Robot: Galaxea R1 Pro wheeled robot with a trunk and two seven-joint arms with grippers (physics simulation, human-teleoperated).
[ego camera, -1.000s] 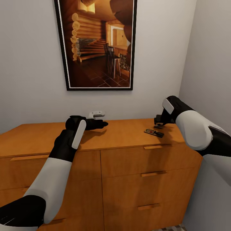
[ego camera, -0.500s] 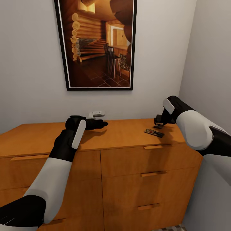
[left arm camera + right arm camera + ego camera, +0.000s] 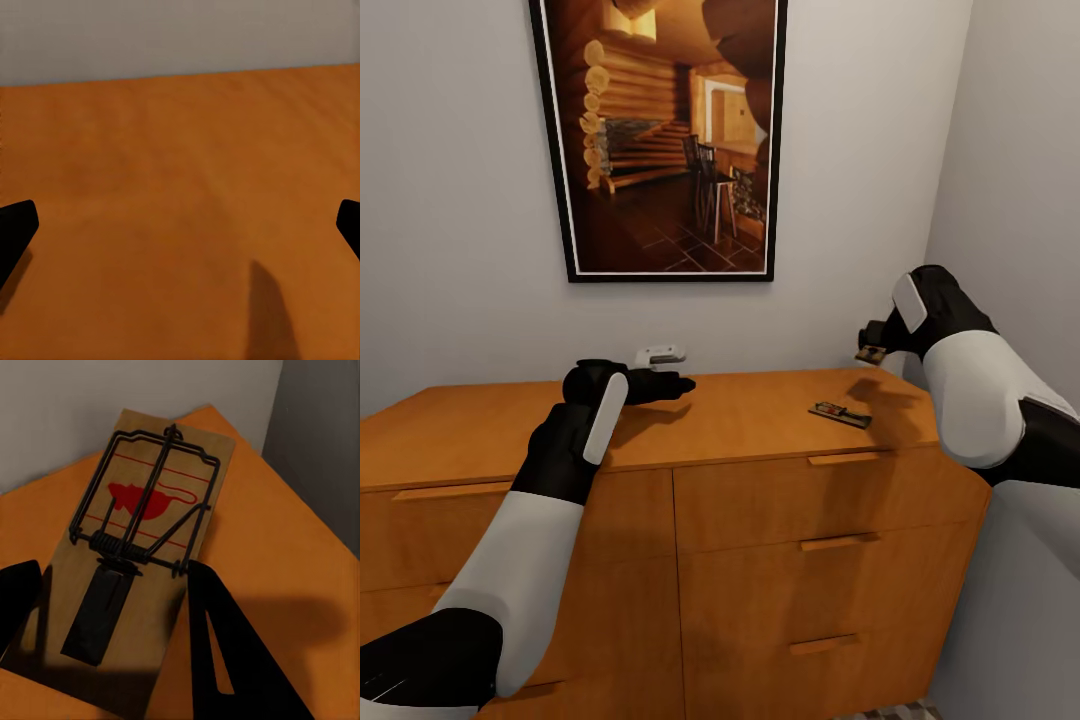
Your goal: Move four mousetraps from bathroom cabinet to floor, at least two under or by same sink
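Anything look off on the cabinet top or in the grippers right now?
Nothing damaged or spilled. The right gripper holds one mousetrap lifted above the cabinet; a second mousetrap lies flat, slightly skewed, near the cabinet's right end. The left gripper hovers open and empty.

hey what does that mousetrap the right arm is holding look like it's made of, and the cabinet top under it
The held mousetrap: a tan board, likely unfinished wood, matte with faint grain and a red printed mark, carrying a dark wire bar and coil spring, probably metal. The cabinet: orange-brown wood look, smooth satin finish with soft streaked grain; solid or veneer can't be told.
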